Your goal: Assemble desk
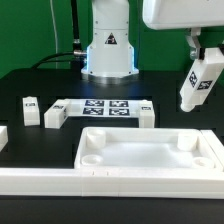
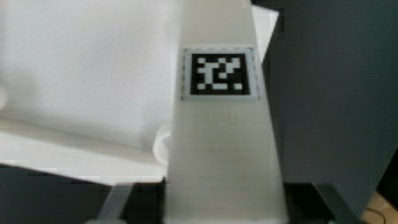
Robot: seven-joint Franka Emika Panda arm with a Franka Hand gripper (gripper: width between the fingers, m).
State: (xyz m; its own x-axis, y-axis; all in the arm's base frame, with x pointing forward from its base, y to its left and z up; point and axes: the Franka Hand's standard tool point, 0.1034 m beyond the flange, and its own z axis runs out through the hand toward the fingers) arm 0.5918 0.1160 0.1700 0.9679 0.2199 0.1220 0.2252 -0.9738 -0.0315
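Observation:
The desk's white tray-like tabletop point(image 1: 150, 150) lies on the black table toward the exterior view's right, round sockets in its corners. My gripper point(image 1: 203, 55) hangs above its far right corner, shut on a white block leg point(image 1: 198, 85) that points down at a tilt and carries a black-and-white tag. In the wrist view the leg point(image 2: 222, 130) runs out from between the dark fingers point(image 2: 130, 203), its tag point(image 2: 221, 75) facing the camera. Part of the tabletop point(image 2: 71, 100) lies beside and beneath it. The leg's lower end is clear of the tabletop.
The marker board point(image 1: 105, 107) lies behind the tabletop. Loose white legs lie by it: one point(image 1: 30, 108), another point(image 1: 55, 118), and a third point(image 1: 146, 113) at the board's right end. A white rail point(image 1: 40, 182) borders the front. The robot base point(image 1: 108, 50) stands at the back.

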